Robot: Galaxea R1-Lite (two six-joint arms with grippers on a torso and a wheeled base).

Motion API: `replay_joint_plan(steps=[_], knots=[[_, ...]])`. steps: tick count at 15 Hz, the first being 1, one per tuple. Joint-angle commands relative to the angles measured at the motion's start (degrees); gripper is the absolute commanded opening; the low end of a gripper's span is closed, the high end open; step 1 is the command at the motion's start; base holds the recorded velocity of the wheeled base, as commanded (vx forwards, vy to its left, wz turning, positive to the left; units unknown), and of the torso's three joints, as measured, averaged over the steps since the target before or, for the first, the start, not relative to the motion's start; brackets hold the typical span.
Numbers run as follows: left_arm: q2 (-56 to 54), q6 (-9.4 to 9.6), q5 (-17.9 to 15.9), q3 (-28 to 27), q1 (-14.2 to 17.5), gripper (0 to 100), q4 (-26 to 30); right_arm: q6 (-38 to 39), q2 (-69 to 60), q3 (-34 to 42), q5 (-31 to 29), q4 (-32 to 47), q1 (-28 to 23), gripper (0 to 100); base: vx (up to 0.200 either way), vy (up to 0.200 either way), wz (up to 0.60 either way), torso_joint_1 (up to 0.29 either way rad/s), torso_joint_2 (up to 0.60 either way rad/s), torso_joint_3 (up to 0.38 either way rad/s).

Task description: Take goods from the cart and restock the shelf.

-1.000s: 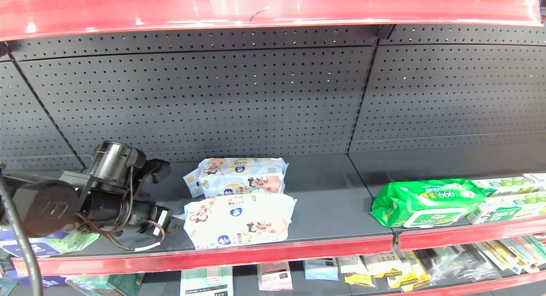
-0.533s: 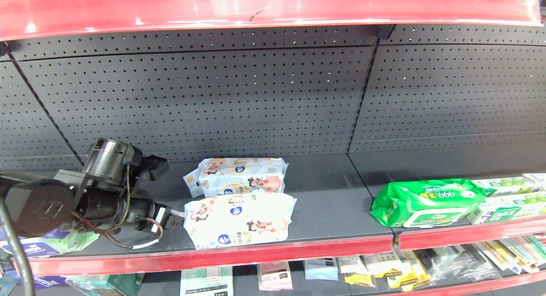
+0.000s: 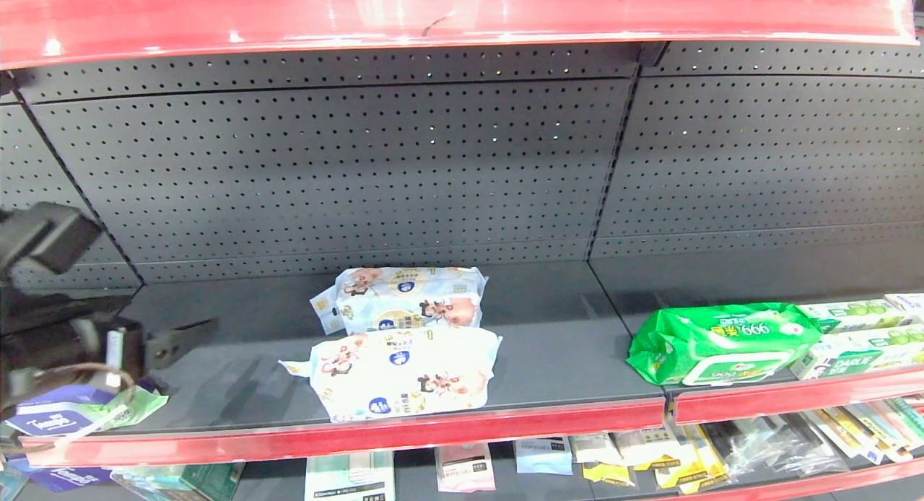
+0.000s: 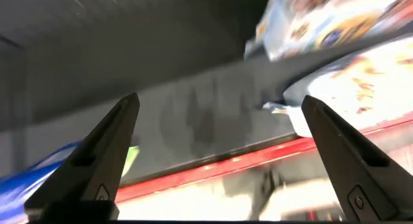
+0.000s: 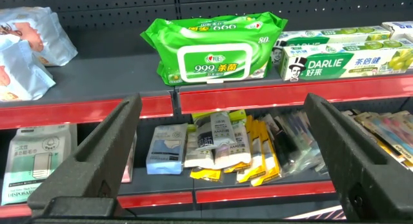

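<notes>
Two white patterned packs lie on the grey shelf (image 3: 563, 342), one at the back (image 3: 408, 297) and one at the front edge (image 3: 404, 371). Left of the front pack and apart from it, my left gripper (image 4: 219, 140) is open with nothing between its fingers; one fingertip (image 3: 193, 333) shows in the head view. The left wrist view has both packs (image 4: 371, 88) beyond the gripper. Lower down and facing the shelf front, my right gripper (image 5: 219, 153) is open and empty, with the green wipes pack (image 5: 216, 46) ahead.
A green wipes pack (image 3: 722, 342) and toothpaste boxes (image 3: 859, 331) lie on the right shelf bay. A blue and green pack (image 3: 79, 407) sits at the shelf's left end. The lower shelf (image 5: 219, 146) holds several small packets. Bare shelf lies between the white packs and the green one.
My left arm has drawn back to the left, away from the front white pack. The pack stays on the shelf, and its left flap now shows.
</notes>
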Motion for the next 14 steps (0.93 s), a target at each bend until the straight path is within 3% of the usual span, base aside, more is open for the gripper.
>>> replay_joint_plan(steps=[1,2,4,6,7,8,10,11,12,13,14], knots=[[-43.18,-2.57,-4.93,17.16,10.19,100,2.27,-0.03,0.07,0.0,0.07,0.0,0.01,100,0.0,0.0,0.0,0.0,0.0,0.0],[-52.76,-5.82,-5.02,19.88,10.1,100,4.11,0.06,0.07,0.0,-0.02,0.0,-0.07,100,0.0,0.0,0.0,0.0,0.0,0.0],[-66.56,-6.44,-4.58,23.31,10.02,100,12.29,-0.03,0.07,0.0,-0.02,0.0,0.01,100,0.0,0.0,0.0,0.0,0.0,0.0],[-66.56,-5.91,-1.68,23.66,11.16,100,24.51,-0.03,0.07,0.0,-0.02,0.0,0.01,100,0.0,0.0,0.0,0.0,0.0,0.0],[-66.56,-6.79,0.17,23.49,11.16,100,26.44,-0.03,0.07,0.0,-0.02,0.09,0.01,100,0.0,0.0,0.0,0.0,0.0,0.0],[-66.56,-8.37,0.87,23.4,10.81,100,26.35,-0.12,0.07,0.0,-0.02,0.09,0.01,100,0.0,0.0,0.0,0.0,0.0,0.0],[-66.56,-7.85,1.84,24.45,11.07,100,24.42,-0.03,0.07,0.0,-0.02,0.09,0.01,100,0.0,0.0,0.0,0.0,0.0,0.0],[-66.56,-10.66,6.14,26.74,11.07,100,18.53,-0.12,0.07,0.0,-0.02,0.09,0.01,100,0.0,0.0,0.0,0.0,0.0,0.0],[-66.56,-11.01,10.98,30.7,11.07,100,11.5,-0.12,0.07,0.0,-0.02,0.09,-0.07,100,0.0,0.0,0.0,0.0,0.0,0.0],[-66.56,-10.75,10.89,32.98,11.07,100,5.61,-0.82,0.07,0.0,0.33,0.09,0.01,100,0.0,0.0,0.0,0.0,0.0,0.0],[-66.56,-10.04,9.31,33.16,11.07,100,5.52,-1.17,0.07,0.0,0.59,0.09,0.01,100,0.0,0.0,0.0,0.0,0.0,0.0]])
